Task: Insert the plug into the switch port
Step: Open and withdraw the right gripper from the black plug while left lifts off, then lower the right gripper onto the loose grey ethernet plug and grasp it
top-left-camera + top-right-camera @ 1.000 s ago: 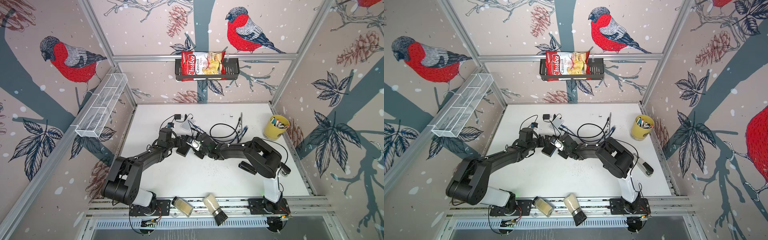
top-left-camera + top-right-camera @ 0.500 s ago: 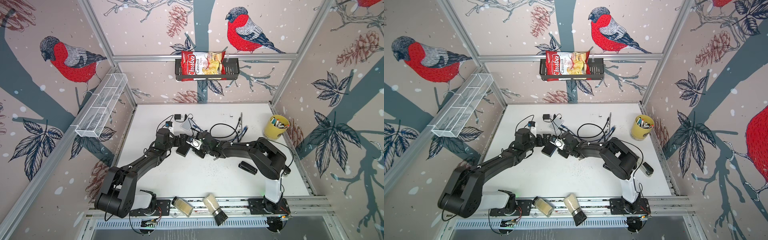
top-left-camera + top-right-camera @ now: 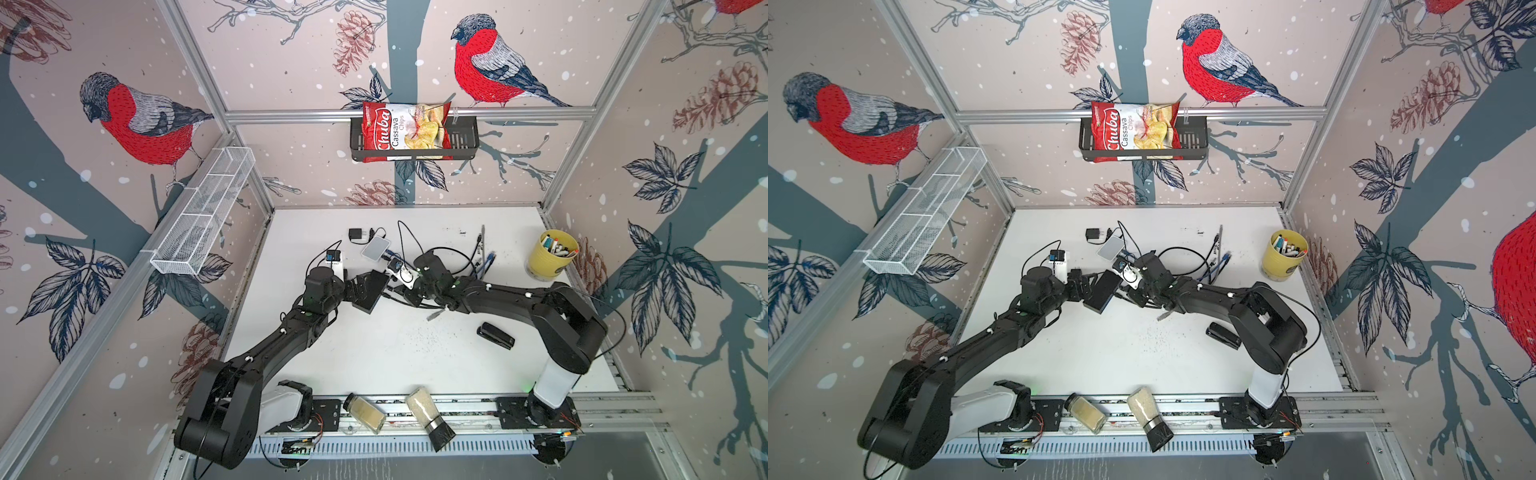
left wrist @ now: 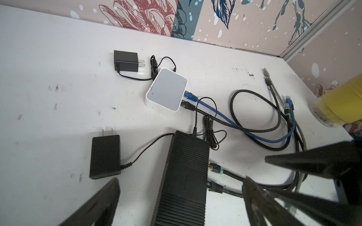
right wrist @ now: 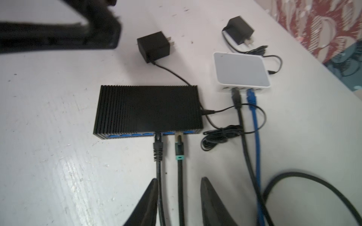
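Two plugs sit in the ribbed black switch (image 3: pixel 370 291), three-o'clock face; the teal-banded gold plug (image 5: pixel 179 148) looks light, rigid: pinch its boot. Right gripper (image 5: pixel 179 197) straddles its cable half-open, gripping nothing; left gripper (image 4: pixel 178 185), nine o'clock, gapes empty.

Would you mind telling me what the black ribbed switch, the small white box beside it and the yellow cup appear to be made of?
Black switch: matte, finely ribbed casing, metal or hard plastic; I cannot tell which. White box: smooth moulded plastic, rounded corners, greyish top with soft sheen. Yellow cup: painted metal or plastic; too small to settle.
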You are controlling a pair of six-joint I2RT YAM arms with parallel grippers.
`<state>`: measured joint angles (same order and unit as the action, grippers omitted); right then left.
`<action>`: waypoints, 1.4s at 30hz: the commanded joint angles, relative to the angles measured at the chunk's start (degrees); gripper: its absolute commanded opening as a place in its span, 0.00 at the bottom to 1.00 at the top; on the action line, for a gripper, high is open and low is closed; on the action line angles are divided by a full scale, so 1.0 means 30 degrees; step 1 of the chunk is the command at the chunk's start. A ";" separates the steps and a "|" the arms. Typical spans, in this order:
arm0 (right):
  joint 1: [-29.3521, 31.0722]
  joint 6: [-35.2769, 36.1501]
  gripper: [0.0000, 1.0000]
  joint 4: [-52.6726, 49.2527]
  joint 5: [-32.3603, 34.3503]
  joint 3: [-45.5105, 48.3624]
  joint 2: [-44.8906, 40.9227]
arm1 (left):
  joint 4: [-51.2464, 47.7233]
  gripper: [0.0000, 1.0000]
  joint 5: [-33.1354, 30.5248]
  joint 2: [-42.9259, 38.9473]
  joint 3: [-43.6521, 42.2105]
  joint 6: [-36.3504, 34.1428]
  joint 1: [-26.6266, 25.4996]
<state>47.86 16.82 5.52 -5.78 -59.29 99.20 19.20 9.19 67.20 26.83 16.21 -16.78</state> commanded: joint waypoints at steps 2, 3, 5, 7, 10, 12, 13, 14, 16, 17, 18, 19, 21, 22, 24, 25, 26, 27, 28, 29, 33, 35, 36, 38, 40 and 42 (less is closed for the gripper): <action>-0.0491 0.1390 0.37 -0.0523 0.1080 0.0902 -0.1522 | 0.1012 0.97 -0.0524 -0.0921 -0.0623 -0.0513 -0.0309; -0.0484 0.1934 0.37 -0.0225 0.1434 0.1447 -0.2146 | 0.1012 0.98 -0.0786 -0.1182 -0.0800 -0.0596 -0.0473; -0.0458 0.2693 0.37 0.0335 0.2093 0.2241 -0.3337 | 0.0883 0.98 -0.1444 -0.1631 -0.1028 -0.0953 -0.1050; -0.0580 0.3090 0.38 0.0361 0.2541 0.2768 -0.4467 | 0.0463 0.98 -0.1764 -0.2002 -0.1066 -0.1585 -0.1848; -0.1052 0.3591 0.39 -0.1121 0.2960 0.2769 -0.5497 | -0.0136 0.98 -0.2035 -0.2301 -0.1147 -0.2211 -0.2830; -0.1104 0.4193 0.40 -0.2109 0.3551 0.2959 -0.6024 | -0.0097 0.98 -0.2111 -0.2412 -0.1443 -0.2561 -0.3403; -0.1125 0.4608 0.40 -0.2379 0.3560 0.3233 -0.6332 | 0.0078 0.98 -0.2175 -0.2477 -0.1648 -0.2711 -0.3641; -0.1105 0.5222 0.40 -0.2411 0.3575 0.3760 -0.6846 | 0.0367 0.98 -0.2332 -0.2525 -0.1929 -0.2833 -0.3921; -0.1098 0.6638 0.40 -0.2003 0.3735 0.5177 -0.8010 | 0.0952 0.98 -0.2555 -0.2536 -0.2428 -0.2991 -0.4328; -0.1130 0.7495 0.40 -0.1787 0.3688 0.5913 -0.8676 | 0.1205 0.98 -0.2671 -0.2511 -0.2673 -0.3044 -0.4473; -0.1184 0.8548 0.41 -0.1857 0.3426 0.6620 -0.9283 | 0.1450 0.98 -0.2739 -0.2475 -0.2856 -0.3080 -0.4602; -0.1228 0.9629 0.42 -0.2146 0.3198 0.7131 -0.9888 | 0.1585 0.98 -0.2798 -0.2421 -0.2947 -0.3088 -0.4658; -0.1221 1.1485 0.43 -0.3024 0.2479 0.7885 -1.0500 | 0.1815 0.98 -0.3010 -0.2263 -0.3080 -0.3117 -0.4722; -0.1238 1.2124 0.43 -0.3522 0.2049 0.8109 -1.0643 | 0.1938 0.98 -0.3084 -0.2173 -0.3119 -0.3117 -0.4737; -0.1608 1.2782 0.43 -0.4470 0.0782 0.8194 -1.0618 | 0.2162 0.98 -0.3271 -0.2075 -0.3143 -0.3118 -0.4750; -0.1738 1.2901 0.43 -0.4767 0.0328 0.8100 -1.0470 | 0.2223 0.98 -0.3438 -0.2041 -0.3164 -0.3090 -0.4748; -0.1831 1.2999 0.41 -0.4902 0.0063 0.8019 -1.0236 | 0.2288 0.98 -0.3649 -0.2034 -0.3135 -0.3046 -0.4743; -0.1858 1.3110 0.41 -0.4916 -0.0130 0.7989 -0.9996 | 0.2246 0.98 -0.3834 -0.2020 -0.3092 -0.2980 -0.4746; -0.1919 1.3322 0.40 -0.4995 -0.0278 0.7985 -0.9717 | 0.2178 0.98 -0.4063 -0.2031 -0.3056 -0.2877 -0.4749; -0.1935 1.3426 0.39 -0.5090 -0.0310 0.7861 -0.9332 | 0.2075 0.98 -0.4348 -0.2040 -0.3026 -0.2749 -0.4734; -0.2477 1.3593 0.38 -0.5329 -0.1225 0.7230 -0.7895 | 0.2128 0.98 -0.4940 -0.2317 -0.3219 -0.2421 -0.4748; -0.2678 1.3903 0.37 -0.5454 -0.1496 0.6980 -0.7366 | 0.2293 0.98 -0.5195 -0.2523 -0.3455 -0.2363 -0.4749; -0.2735 1.4081 0.37 -0.5443 -0.1584 0.6891 -0.7126 | 0.2300 0.98 -0.5272 -0.2657 -0.3523 -0.2305 -0.4735; -0.2876 1.4406 0.36 -0.5492 -0.1834 0.6680 -0.6652 | 0.2402 0.98 -0.5470 -0.2991 -0.3819 -0.2184 -0.4750; -0.2999 1.4613 0.35 -0.5582 -0.2033 0.6415 -0.6176 | 0.2771 0.98 -0.5683 -0.3301 -0.4165 -0.2030 -0.4745; -0.3032 1.4846 0.34 -0.5746 -0.2339 0.6135 -0.5661 | 0.3002 0.98 -0.5788 -0.3622 -0.4481 -0.1934 -0.4727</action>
<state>38.92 59.37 -10.81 -10.17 -39.99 80.95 24.91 -6.66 57.19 14.22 9.32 -30.92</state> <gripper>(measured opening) 0.343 0.981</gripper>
